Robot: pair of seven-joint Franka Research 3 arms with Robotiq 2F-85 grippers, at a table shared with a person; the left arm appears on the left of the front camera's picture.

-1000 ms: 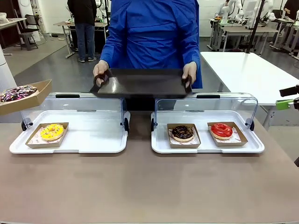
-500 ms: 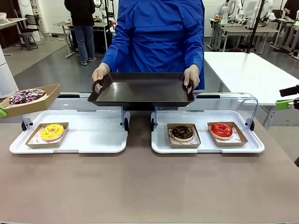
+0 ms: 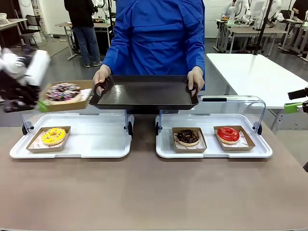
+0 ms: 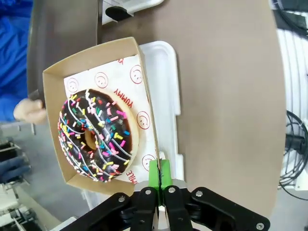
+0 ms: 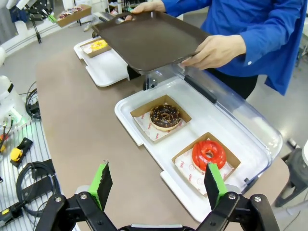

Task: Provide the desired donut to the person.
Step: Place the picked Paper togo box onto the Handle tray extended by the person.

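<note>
Your left gripper (image 4: 159, 166) is pinched onto one wall of the thin cardboard box (image 4: 54, 77) carrying the sprinkled donut (image 4: 96, 135), airborne just beside the tray (image 3: 144, 94) the person (image 3: 159, 38) holds out, and that wall probably flexes, so hold it level.

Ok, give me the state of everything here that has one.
left gripper: shut on the sprinkled donut box, held aloft.
right gripper: open, empty.
dark tray: empty, level, gripped by the person.
left case lid: raised.
right case lid: raised.
</note>
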